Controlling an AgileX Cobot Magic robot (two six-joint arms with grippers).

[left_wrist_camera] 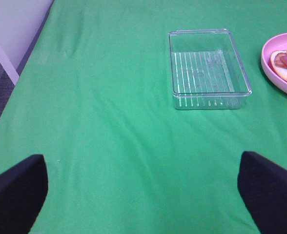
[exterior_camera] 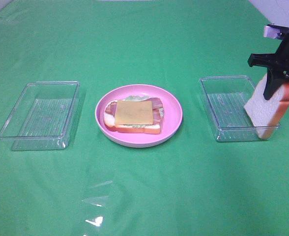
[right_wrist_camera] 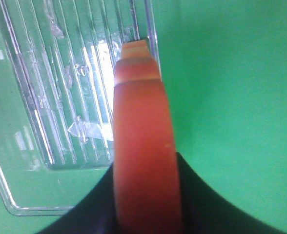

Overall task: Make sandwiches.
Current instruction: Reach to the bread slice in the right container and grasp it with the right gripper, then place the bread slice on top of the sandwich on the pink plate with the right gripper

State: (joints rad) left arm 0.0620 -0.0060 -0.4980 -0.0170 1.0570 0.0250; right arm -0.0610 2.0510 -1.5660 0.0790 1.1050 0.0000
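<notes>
The right gripper (exterior_camera: 278, 83) pinches a bread slice (exterior_camera: 265, 111) upright over the right tray's (exterior_camera: 218, 101) outer edge, well apart from the plated sandwich (exterior_camera: 133, 115).

Green cloth (exterior_camera: 144, 196) spread over the whole table, faintly creased. Round pink plate (exterior_camera: 174, 125) at the centre. Clear rectangular tray (exterior_camera: 16, 118) to the left of the plate, well apart from it, ribbed on the floor, same tray in the left wrist view (left_wrist_camera: 209, 100). Second clear tray (exterior_camera: 208, 105) to the right of the plate, ribbed too, also in the right wrist view (right_wrist_camera: 16, 161). Scrap of clear film (exterior_camera: 96, 221) on the near cloth.
</notes>
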